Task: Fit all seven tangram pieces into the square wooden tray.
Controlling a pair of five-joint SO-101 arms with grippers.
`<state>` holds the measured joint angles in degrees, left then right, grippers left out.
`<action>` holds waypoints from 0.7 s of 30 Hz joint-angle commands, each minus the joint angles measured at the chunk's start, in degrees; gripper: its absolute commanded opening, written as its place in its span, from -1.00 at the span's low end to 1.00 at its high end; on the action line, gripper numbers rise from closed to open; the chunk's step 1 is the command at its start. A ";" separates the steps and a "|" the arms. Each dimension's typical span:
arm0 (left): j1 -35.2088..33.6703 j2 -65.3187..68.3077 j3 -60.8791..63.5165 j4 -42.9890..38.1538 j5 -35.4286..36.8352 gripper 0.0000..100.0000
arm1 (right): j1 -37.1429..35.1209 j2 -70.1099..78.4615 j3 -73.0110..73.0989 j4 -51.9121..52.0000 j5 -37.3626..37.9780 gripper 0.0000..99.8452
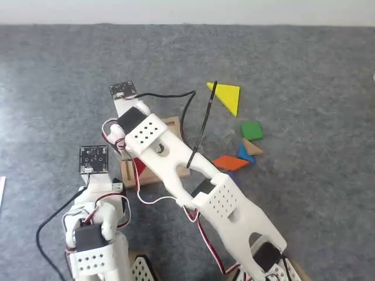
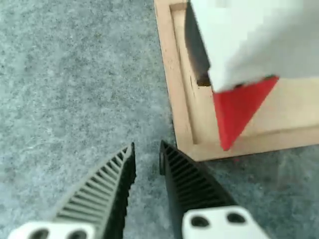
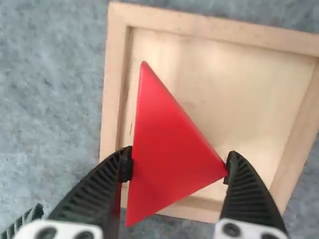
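My right gripper (image 3: pixel 177 167) is shut on a large red triangle (image 3: pixel 164 149), one finger on each side of it, just over the near-left corner of the square wooden tray (image 3: pixel 114 74). In the high view the red triangle (image 1: pixel 139 167) peeks from under the right arm (image 1: pixel 164 152), which covers most of the tray (image 1: pixel 173 122). My left gripper (image 2: pixel 147 148) hovers over the carpet just outside the tray's corner (image 2: pixel 169 74), slightly open and empty. Loose pieces lie to the tray's right: yellow triangle (image 1: pixel 228 96), green square (image 1: pixel 252 130), tan triangle (image 1: pixel 253 147), blue piece (image 1: pixel 243 154), orange piece (image 1: pixel 229 163).
Grey carpet covers the table. The left arm (image 1: pixel 96 199) stands at the tray's near-left side. A black cable (image 1: pixel 202 126) runs from the right arm through the air between tray and loose pieces. The right arm's white body (image 2: pixel 249 40) hangs over the tray.
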<state>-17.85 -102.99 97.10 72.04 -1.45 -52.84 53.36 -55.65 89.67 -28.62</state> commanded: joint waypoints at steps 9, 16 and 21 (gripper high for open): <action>-0.18 -1.05 -0.66 0.18 0.09 -0.84 | 1.36 2.33 -3.60 -6.11 0.70 -0.64; -0.18 -1.05 -0.66 0.18 0.09 -0.84 | 1.10 2.77 -3.52 -8.66 3.52 -0.64; -0.53 -1.05 -0.66 0.18 0.09 -0.84 | 1.10 2.86 -3.52 -9.01 3.52 -0.62</action>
<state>-17.85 -102.99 97.10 72.04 -1.45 -52.31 57.05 -56.35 81.58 -25.98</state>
